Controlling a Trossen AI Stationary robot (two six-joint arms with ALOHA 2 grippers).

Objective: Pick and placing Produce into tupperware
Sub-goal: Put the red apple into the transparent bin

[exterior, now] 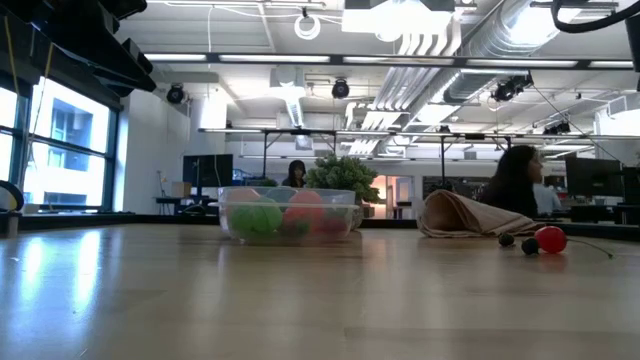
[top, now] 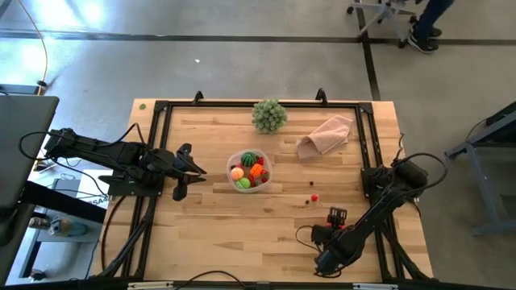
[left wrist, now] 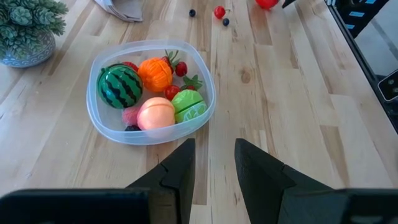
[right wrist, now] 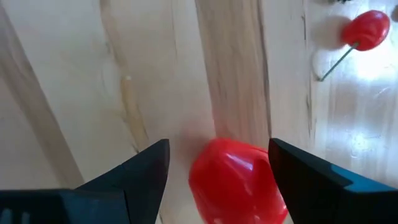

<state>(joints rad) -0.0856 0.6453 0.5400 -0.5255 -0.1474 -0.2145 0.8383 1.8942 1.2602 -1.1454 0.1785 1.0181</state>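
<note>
Right pincer [right wrist: 217,168] hangs wide open over a red piece [right wrist: 236,183] on the bench [top: 210,234], low and right of centre in the overhead frame, one finger either side and neither touching as far as I can see. Nothing gripped yet. A cherry [right wrist: 367,30] on its stalk lies near, upper right in my wrist picture, with small dark berries [top: 312,184] close by.

Left pincer [left wrist: 213,165] waits at the left of the overhead frame, fingers apart by a narrow gap, empty, pointed at the tub [top: 250,171].

That tub sits mid-bench and already carries a watermelon [left wrist: 120,86], an orange [left wrist: 155,73], a peach [left wrist: 157,114] and a green piece [left wrist: 188,104]. I judge we're late in the job: grasping the red piece is the step in hand. Next I'd need to drop squarely, close, lift clear, then carry up-left to the tub.

Open bench lies between me and the tub. The cloth [top: 326,135] and leafy ball [top: 269,115] sit farther up, out of my path.
</note>
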